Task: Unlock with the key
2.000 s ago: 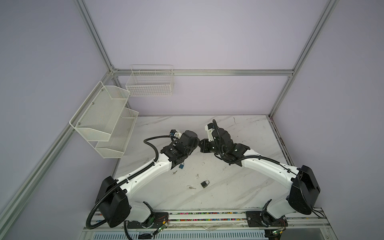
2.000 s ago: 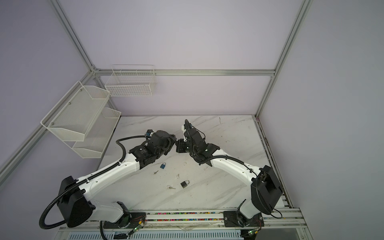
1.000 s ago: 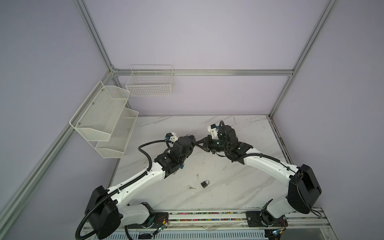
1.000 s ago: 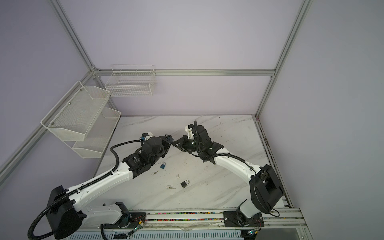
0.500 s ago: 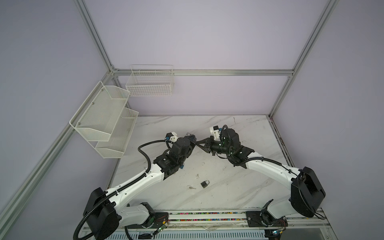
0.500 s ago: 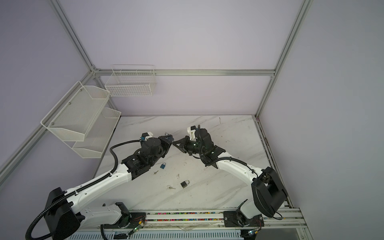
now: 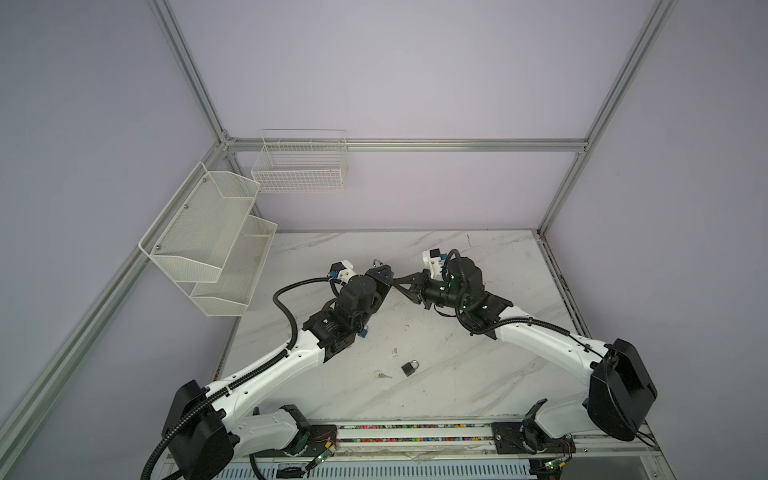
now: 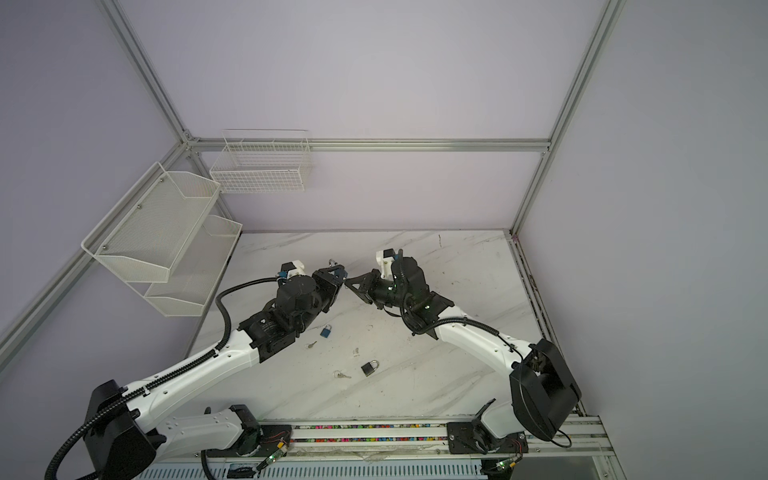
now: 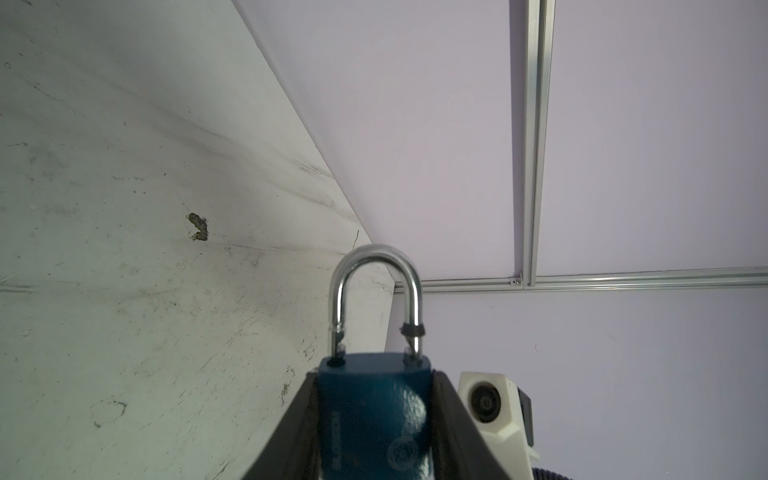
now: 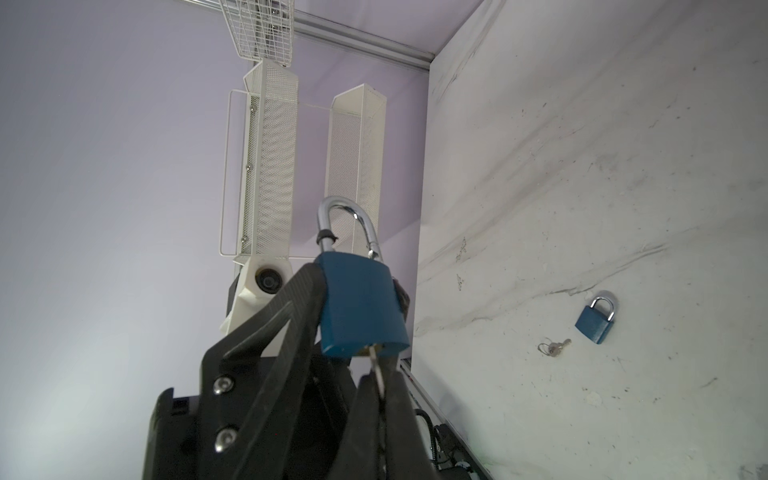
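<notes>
While our left gripper (image 7: 382, 276) pinches the blue padlock (image 9: 374, 411) by its body, raised above the marble table (image 7: 478, 374), we see the key (image 10: 377, 365) meeting the keyhole in the padlock's base. Our right gripper (image 10: 380, 384) is pressed tight on that key. A second blue padlock (image 8: 326, 331) lies on the table below.

The only writing in sight, in the left wrist view, is a line of raised lettering (image 9: 336, 440) along the painted face of the lifted blue padlock (image 9: 374, 415), beside a round stamped emblem (image 9: 401, 453), and both are too blurred to read.
</notes>
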